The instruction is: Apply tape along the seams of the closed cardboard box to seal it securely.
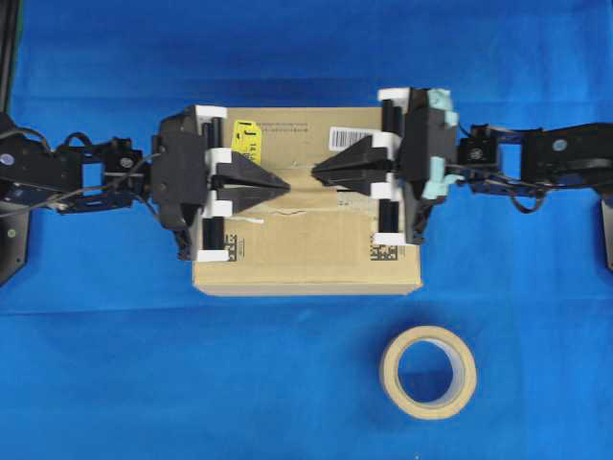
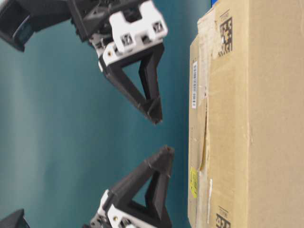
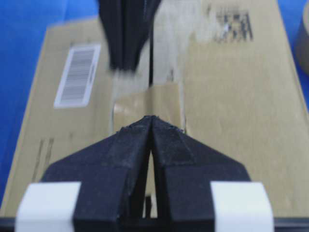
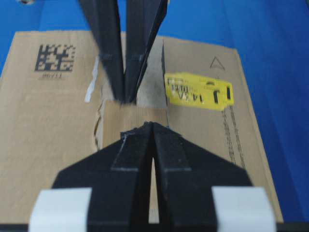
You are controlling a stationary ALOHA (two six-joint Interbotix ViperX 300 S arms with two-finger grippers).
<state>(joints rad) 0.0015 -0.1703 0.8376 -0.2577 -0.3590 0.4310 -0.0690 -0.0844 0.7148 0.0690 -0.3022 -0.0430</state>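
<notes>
Tape roll: a beige ring lying flat on the blue cloth, nearest in the overhead view, just in front of the box's front right corner and apart from it.

Cardboard box: closed, lying in the middle of the cloth, long side left to right.

Black square codes: one near each front corner of the box top, partly under the gripper bodies.

Left gripper: above the left half of the box top, pointing right; its fingers are pressed together into one point and grip nothing. In the table-level view the tip stands clear of the carton.

Right gripper: above the right half, pointing left, fingers likewise pressed together with nothing between them. The two tips face each other closely over the middle of the lid without touching.

Tape: a short tan-brown piece lying flat across the middle of the seam, below the two tips.

Seams: a dark slit running left to right along the lid, edged with torn greyish old tape.

Yellow sticker: on the rear left part of the lid.

White barcode label: on the rear right part.
</notes>
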